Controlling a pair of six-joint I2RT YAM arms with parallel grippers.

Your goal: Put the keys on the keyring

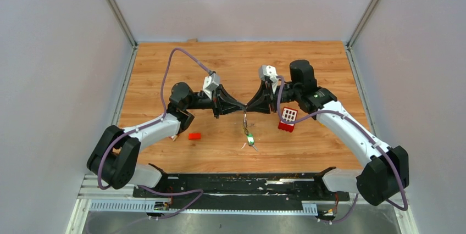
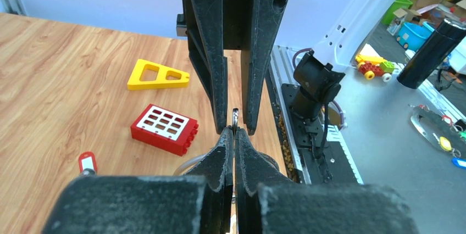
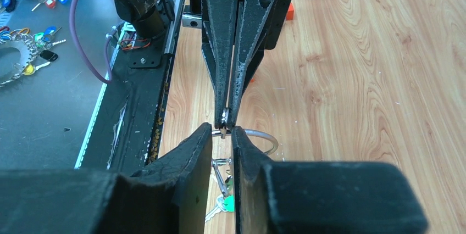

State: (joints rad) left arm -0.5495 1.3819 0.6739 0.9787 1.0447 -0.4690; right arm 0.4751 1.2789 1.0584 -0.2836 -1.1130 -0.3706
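Silver keyring (image 3: 267,138) pinched tight in my left gripper (image 2: 234,137) above the bench (image 3: 357,80), keys (image 3: 224,201) dangling beneath. My right gripper (image 3: 222,135), jaws narrowly apart, straddles the wire, probably to steady it.

The keyring (image 3: 259,132) is silver, block (image 2: 164,128) red, wedge (image 2: 159,74) yellow.

Wood-grain desk (image 1: 236,61) is being enclosed on three sides by plain pale grey walls (image 1: 242,3). Aluminium posts (image 1: 114,9) are being noted at rear corners. Scene is being lit evenly.
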